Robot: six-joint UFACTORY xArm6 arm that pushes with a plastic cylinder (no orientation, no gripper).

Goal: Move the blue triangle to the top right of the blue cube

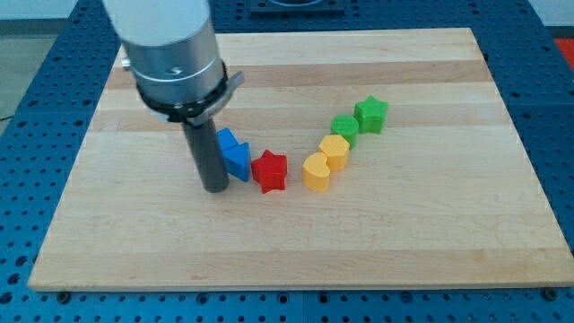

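Note:
Two blue blocks sit touching each other left of the board's middle. The upper one (228, 140) is partly hidden behind my rod. The lower one (239, 160) looks wedge-like and lies next to a red star (269, 170). I cannot tell for sure which blue block is the triangle and which is the cube. My tip (215, 188) rests on the board just left of and slightly below the lower blue block, touching or nearly touching its left side.
Right of the red star lie a yellow heart (316, 171) and a yellow rounded block (335, 151). Above them are a green block (344, 127) and a green star (370, 114), in a diagonal line. The wooden board (430, 233) lies on a blue perforated table.

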